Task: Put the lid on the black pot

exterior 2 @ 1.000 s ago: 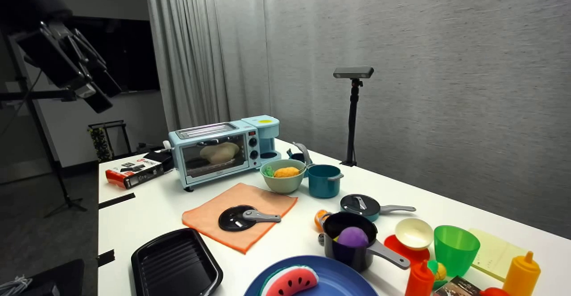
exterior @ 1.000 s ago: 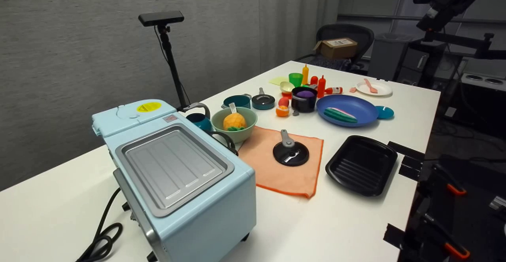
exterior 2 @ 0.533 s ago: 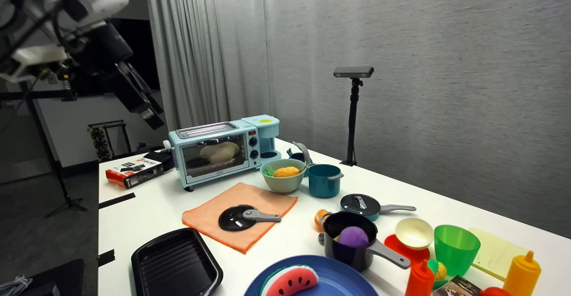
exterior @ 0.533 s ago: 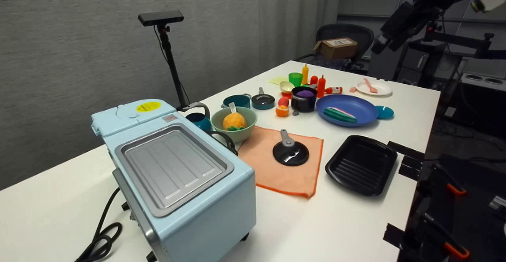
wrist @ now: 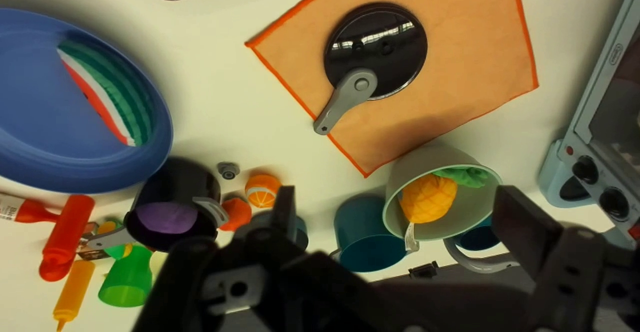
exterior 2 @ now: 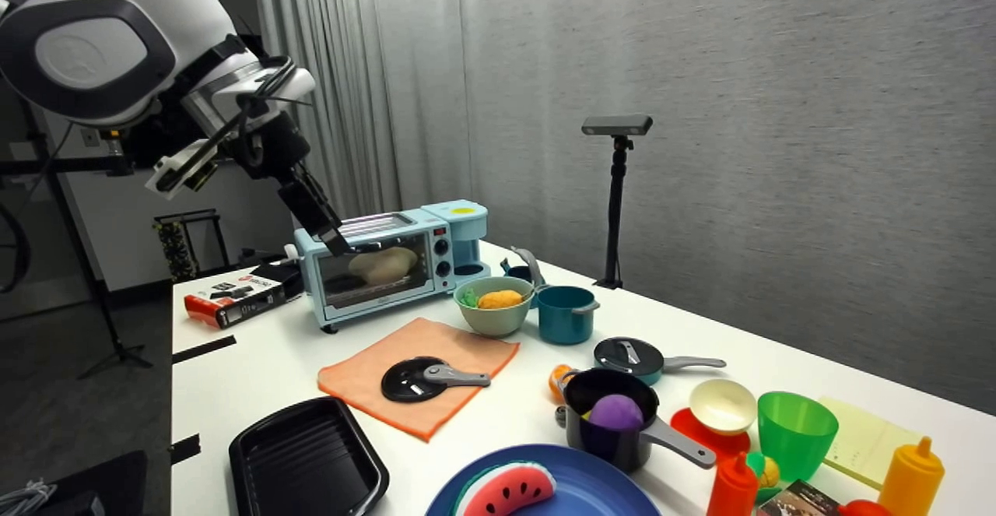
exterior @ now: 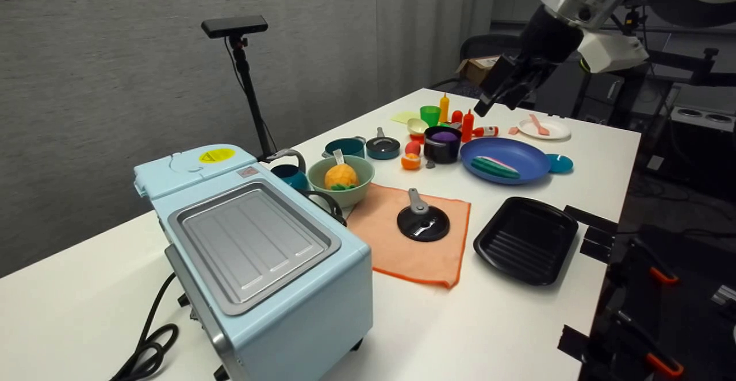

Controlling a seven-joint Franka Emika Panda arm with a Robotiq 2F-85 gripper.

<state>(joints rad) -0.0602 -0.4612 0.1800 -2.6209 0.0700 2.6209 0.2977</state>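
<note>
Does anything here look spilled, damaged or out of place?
One oddity: a small, dark-grey, rounded piece lies loose on the white table beside the round, grey-handled black pot. It seems a stray hardware part rather than food or cookware, though I can't tell exactly what. I see nothing spilled or damaged.

Apparent robotics laboratory: a jointed robot arm (exterior 2: 187,26) hangs over a white table (exterior 2: 257,372) with strips of black tape (exterior 2: 204,349); a camera (exterior 2: 617,126) stands on a pole (exterior 2: 615,205) before a grey curtain (exterior 2: 342,57); an office chair (exterior: 486,46) and cardboard box (exterior: 474,72) lie beyond.
</note>
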